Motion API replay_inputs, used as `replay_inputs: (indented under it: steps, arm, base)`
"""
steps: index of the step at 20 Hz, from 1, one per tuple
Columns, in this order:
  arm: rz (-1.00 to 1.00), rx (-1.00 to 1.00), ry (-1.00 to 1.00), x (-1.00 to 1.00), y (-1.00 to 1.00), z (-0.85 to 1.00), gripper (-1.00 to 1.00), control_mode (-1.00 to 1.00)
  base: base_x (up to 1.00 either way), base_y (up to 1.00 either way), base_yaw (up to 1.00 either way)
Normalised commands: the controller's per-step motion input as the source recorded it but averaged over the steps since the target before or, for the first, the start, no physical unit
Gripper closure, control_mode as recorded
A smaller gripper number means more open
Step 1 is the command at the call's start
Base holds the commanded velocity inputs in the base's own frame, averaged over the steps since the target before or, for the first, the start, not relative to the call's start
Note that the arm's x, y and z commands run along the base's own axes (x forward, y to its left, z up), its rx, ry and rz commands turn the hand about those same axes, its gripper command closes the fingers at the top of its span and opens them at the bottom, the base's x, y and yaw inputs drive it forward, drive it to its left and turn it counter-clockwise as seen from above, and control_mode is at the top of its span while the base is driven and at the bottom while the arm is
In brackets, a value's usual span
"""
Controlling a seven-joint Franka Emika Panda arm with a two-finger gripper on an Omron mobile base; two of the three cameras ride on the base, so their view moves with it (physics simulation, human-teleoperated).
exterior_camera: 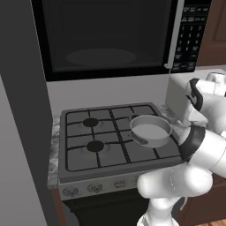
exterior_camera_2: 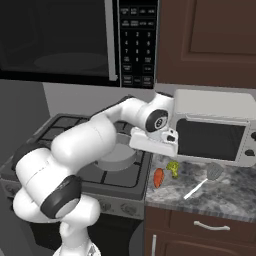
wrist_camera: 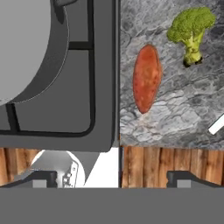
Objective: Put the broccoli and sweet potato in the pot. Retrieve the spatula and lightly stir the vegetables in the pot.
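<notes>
The grey pot stands on the stove's front right burner, its rim filling the upper left of the hand view as pot. On the stone counter beside the stove lie the orange sweet potato and, just past it, the green broccoli. A spatula with a white handle rests to their right. My gripper hovers above the stove's edge, open and holding nothing, its jaws spread wide, short of the sweet potato.
A black microwave hangs over the stove. A silver toaster oven stands at the back of the counter, close behind the vegetables. Wooden cabinet fronts run below the counter edge.
</notes>
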Motion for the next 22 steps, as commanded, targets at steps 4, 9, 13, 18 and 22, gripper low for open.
replay_inputs:
  steps: [4, 9, 13, 18, 22]
  arm:
    - [0.00, 0.00, 0.00, 0.03, -0.37, -0.54, -1.00, -1.00]
    - [0.00, 0.00, -0.01, 0.08, -0.20, -0.57, -1.00, -1.00]
    - [-0.05, 0.00, -0.01, 0.38, -0.01, -0.40, -1.00, -1.00]
    - [-0.20, 0.00, 0.00, 0.37, 0.00, -0.11, -1.00, -1.00]
    - [-0.16, 0.00, 0.00, 0.29, -0.08, -0.07, -1.00, -1.00]
  base:
    - [0.00, 0.00, 0.00]
    - [0.00, 0.00, 0.00]
    - [0.00, 0.00, 0.00]
    - [0.00, 0.00, 0.00]
    - [0.00, 0.00, 0.00]
